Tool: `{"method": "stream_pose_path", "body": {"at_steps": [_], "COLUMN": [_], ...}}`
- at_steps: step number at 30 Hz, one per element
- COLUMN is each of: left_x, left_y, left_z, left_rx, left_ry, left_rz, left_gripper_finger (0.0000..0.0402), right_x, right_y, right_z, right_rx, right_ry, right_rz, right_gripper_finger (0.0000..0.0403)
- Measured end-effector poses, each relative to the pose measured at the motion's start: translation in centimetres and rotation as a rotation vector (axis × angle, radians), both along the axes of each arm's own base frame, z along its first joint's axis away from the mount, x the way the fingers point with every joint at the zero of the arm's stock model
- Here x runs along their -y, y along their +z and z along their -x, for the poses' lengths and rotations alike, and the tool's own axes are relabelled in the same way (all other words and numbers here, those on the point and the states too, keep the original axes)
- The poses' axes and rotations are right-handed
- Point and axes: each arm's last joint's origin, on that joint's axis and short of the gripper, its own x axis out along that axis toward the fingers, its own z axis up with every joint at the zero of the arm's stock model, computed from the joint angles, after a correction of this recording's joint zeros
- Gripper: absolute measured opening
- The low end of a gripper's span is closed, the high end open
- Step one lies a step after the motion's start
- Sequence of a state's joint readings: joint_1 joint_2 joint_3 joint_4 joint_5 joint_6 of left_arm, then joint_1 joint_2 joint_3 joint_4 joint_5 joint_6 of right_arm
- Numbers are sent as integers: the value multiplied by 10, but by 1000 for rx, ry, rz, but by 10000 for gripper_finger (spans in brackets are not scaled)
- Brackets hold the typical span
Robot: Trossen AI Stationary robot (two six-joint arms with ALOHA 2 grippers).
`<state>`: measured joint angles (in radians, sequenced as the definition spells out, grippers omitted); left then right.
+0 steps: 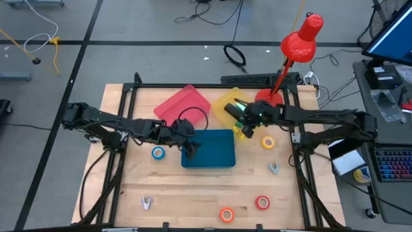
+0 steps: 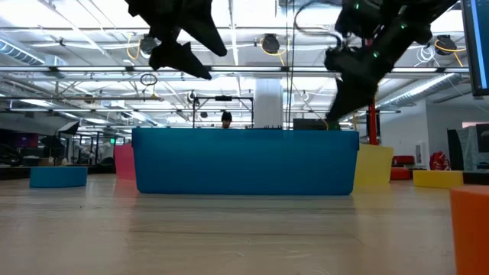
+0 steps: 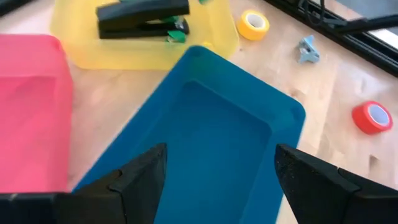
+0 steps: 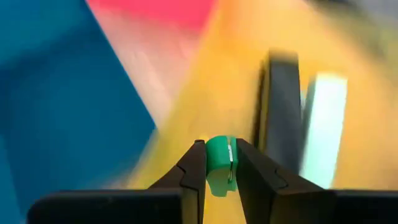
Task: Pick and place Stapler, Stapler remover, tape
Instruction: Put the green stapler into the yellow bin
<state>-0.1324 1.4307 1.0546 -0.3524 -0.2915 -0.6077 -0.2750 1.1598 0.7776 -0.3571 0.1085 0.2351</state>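
The left gripper (image 1: 191,149) hangs above the blue bin (image 1: 212,154), at its left edge, with the fingers wide apart and nothing between them. The right gripper (image 4: 216,167) is over the yellow tray (image 1: 226,103), clamped on a small green piece (image 4: 217,160). The black stapler (image 3: 142,18) lies in this tray, just beside the right gripper. The blue tape (image 1: 158,153) lies on the table (image 1: 193,193) near the left gripper; the yellow tape (image 1: 268,142) lies near the right one.
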Motion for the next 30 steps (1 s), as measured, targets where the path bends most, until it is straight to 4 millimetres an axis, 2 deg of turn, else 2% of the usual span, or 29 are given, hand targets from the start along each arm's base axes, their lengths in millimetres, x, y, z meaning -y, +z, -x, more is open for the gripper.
{"method": "stream_pose_path", "body": {"at_steps": [13, 21, 30], "left_x": [-1, -1, -1], "left_y": [1, 1, 1], "left_z": [0, 0, 0], "left_rx": [13, 14, 13], "left_ry": [37, 37, 37], "left_rz": [-33, -32, -33], "left_gripper_finger": [292, 292, 292], "right_x": [2, 2, 2], "right_y": [-39, -51, -51], "right_z": [-8, -12, -13], "right_rx": [-266, -321, -311], "right_ry": [85, 130, 156], "right_rz": [-21, -42, -47], "right_gripper_finger": [53, 59, 119]}}
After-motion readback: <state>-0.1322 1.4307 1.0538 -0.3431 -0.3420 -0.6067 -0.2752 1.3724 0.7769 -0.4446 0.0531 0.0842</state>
